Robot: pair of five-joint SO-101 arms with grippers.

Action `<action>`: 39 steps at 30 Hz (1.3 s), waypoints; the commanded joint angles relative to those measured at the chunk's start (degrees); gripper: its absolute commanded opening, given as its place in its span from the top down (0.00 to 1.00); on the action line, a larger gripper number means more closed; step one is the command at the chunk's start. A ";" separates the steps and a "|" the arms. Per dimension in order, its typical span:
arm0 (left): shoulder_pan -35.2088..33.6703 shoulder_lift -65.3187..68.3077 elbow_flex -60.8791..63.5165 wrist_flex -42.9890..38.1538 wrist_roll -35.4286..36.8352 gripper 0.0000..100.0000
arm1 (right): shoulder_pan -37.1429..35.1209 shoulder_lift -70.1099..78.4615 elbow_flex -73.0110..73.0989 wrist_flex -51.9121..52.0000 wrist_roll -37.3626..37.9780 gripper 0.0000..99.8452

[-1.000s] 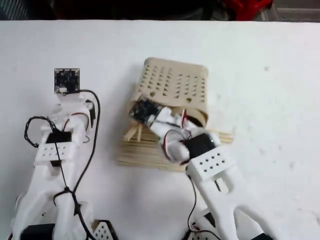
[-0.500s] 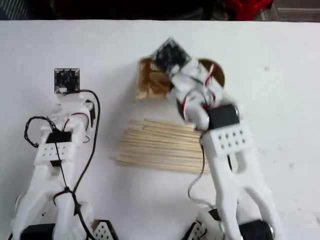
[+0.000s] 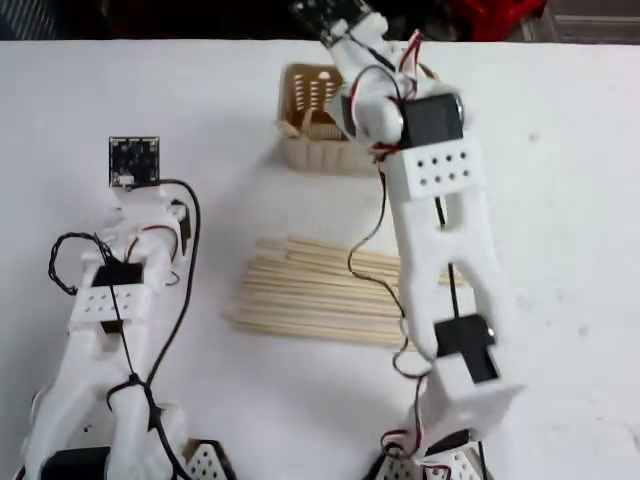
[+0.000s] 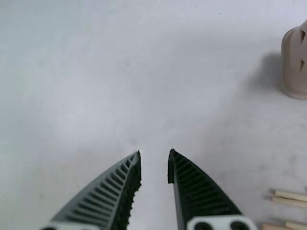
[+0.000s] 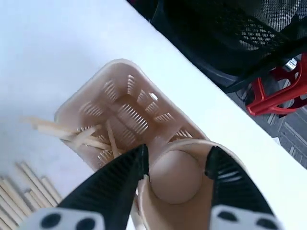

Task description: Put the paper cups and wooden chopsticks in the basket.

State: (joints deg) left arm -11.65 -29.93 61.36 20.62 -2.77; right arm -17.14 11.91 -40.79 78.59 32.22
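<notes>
Your right gripper: clasps a smooth round cup.
Basket: slotted plastic, just beyond its tips, thin sticks inside.
Your left gripper: ribbed, narrowly parted.

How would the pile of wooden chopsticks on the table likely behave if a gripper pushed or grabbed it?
The chopsticks lie loose, side by side, so a push would probably scatter them rather than shift the pile whole. They look thin, stiff and light; a grab would likely catch only a few. On the smooth table some may slide or roll.
</notes>
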 commanded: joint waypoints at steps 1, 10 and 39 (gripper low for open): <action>-0.40 -1.89 -0.35 -1.32 -0.70 0.89 | -0.75 4.62 -20.04 7.08 -0.62 0.79; -0.40 -1.89 -0.35 -1.32 -0.70 0.89 | -0.40 9.10 -33.41 15.69 -0.62 0.79; -0.40 -1.89 -0.35 -1.32 -0.62 0.89 | 12.18 14.20 -30.33 10.68 -20.57 0.79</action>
State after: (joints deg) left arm -11.65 -29.93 61.36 20.62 -2.77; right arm -5.19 25.71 -71.65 93.10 12.44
